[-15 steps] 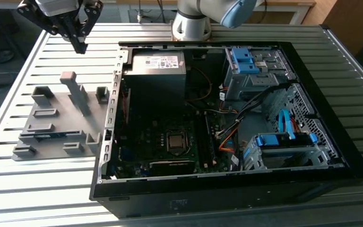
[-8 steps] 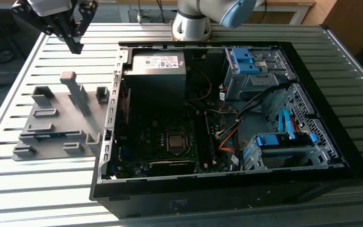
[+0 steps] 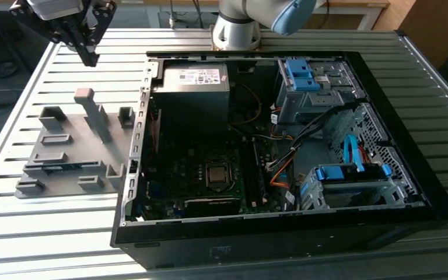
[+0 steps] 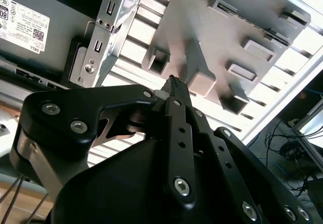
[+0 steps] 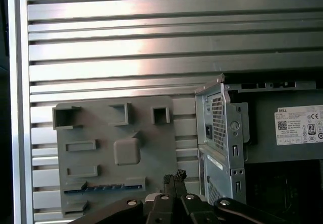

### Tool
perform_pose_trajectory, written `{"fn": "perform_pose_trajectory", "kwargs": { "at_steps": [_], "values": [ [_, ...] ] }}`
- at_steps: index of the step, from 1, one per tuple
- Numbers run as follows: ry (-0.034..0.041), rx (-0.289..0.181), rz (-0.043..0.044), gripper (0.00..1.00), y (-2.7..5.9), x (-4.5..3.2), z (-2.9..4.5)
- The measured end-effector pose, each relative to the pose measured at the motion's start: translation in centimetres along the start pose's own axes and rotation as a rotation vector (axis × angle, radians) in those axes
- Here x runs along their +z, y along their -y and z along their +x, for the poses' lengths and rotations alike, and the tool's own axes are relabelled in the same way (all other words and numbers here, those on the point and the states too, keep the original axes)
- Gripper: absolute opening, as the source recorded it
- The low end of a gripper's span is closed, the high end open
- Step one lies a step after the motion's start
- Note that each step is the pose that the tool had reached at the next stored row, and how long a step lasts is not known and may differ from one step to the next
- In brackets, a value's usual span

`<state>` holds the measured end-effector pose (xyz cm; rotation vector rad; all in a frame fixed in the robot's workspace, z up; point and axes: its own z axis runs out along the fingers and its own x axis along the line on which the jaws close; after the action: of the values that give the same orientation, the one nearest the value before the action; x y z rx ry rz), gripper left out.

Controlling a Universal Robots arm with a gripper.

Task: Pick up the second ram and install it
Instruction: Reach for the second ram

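The second ram (image 3: 59, 167) is a thin blue-green strip lying on edge in a slot of the grey fixture (image 3: 91, 140), on the side farthest from my arm's base. It also shows in the first wrist view as a blue strip (image 5: 107, 187) in the fixture (image 5: 96, 128). My gripper (image 3: 89, 57) hangs high above the far end of the fixture, well apart from the ram. In both wrist views its black fingertips (image 4: 175, 84) (image 5: 174, 175) are pressed together with nothing between them.
An open computer case (image 3: 410, 192) lies at the exterior view's right of the fixture, with the CPU socket (image 3: 217, 173), the power supply (image 3: 193, 87) and blue drive-bay clips (image 3: 302, 73) inside. Everything rests on a slatted metal table (image 3: 53, 233).
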<state>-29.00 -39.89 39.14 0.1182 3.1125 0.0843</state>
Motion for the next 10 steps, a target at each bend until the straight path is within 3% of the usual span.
{"fn": "perform_pose_trajectory", "kwargs": {
  "at_steps": [10],
  "values": [
    [0.0, 0.0, 0.0, 0.11, 0.06, -0.01, 0.86]
  ]
}}
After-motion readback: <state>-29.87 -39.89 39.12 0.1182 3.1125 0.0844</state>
